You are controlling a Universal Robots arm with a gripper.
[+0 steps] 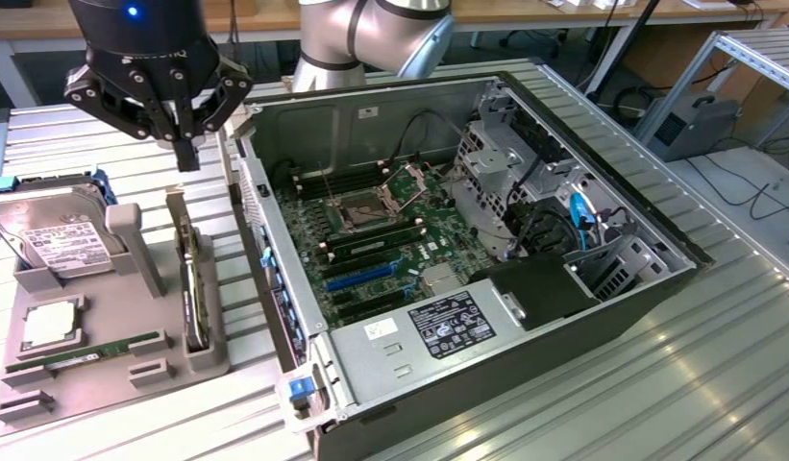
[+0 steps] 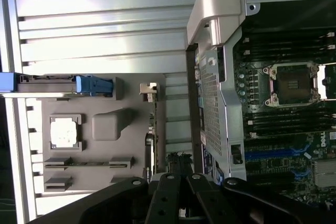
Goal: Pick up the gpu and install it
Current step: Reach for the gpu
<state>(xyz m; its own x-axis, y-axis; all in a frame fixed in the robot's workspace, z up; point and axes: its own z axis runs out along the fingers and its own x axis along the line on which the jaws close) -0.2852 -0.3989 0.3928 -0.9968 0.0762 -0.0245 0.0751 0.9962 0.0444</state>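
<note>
Exterior view: gpu [image 1: 191, 288] stands edge-on, faces hidden, near closed tool [image 1: 186, 163].

One open computer case [image 1: 535, 375] sits on the desk [image 1: 702, 384]. One gray holder [image 1: 176, 360] carries four parts: one hard drive [image 1: 55, 235], one processor [image 1: 51, 327], one memory stick [image 1: 93, 353], one gpu [image 1: 193, 288]. One end effector [image 1: 186, 154].

The gripper [image 1: 186, 161] hangs from the wrist with its black fingers [image 1: 185, 139] pointing straight down. The two are pressed flat together into one narrow blade. Above them the linkage bars [image 1: 106, 91] splay out to either side. A blue light [image 1: 133, 12] glows on the dark wrist housing [image 1: 151, 29]. Behind it, the arm's silvery joint [image 1: 368, 34] curves over. In the wrist view the gripper [image 2: 178, 159] shows the same closed pair — fingertips touching, bars fanning back toward the camera.
</note>
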